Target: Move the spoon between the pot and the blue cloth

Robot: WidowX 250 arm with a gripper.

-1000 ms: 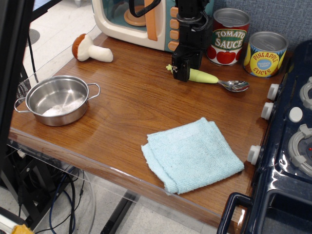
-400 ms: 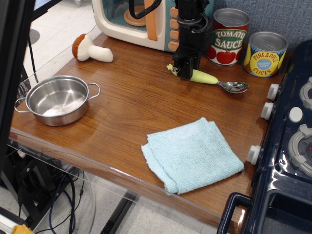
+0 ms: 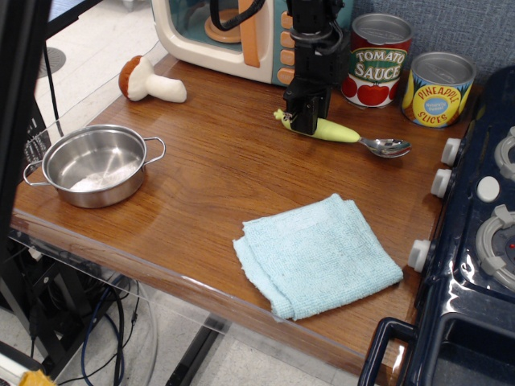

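At the far left of the brown wooden table stands the small, shallow, round stainless-steel pot with two thin loop handles, upright near the table's front-left edge and holding nothing that can be made out. Behind it, toward the back edge, a toy mushroom with a brown cap and cream stem lies on its side. Just right of the mushroom, along the back, sits a cream and orange toy microwave.

In front of the microwave's right end, the black robot arm comes down from above, and its black hand is set low over the thick end of the spoon, a piece with a shiny metal bowl and a pale yellow-green, carrot-shaped plastic handle. The hand's fingers sit on either side of the handle and appear closed on it, though the contact itself is hidden behind the fingers. The spoon lies near the back of the table, its handle end pointing left and its bowl to the right, well apart from the pot.

Toward the front, right of centre, the light blue folded terry cloth lies flat, with bare wood between it and the pot.

Behind the spoon stand a tomato sauce can and, further right, a yellow pineapple slices can. A dark blue toy stove with white knobs fills the right edge.
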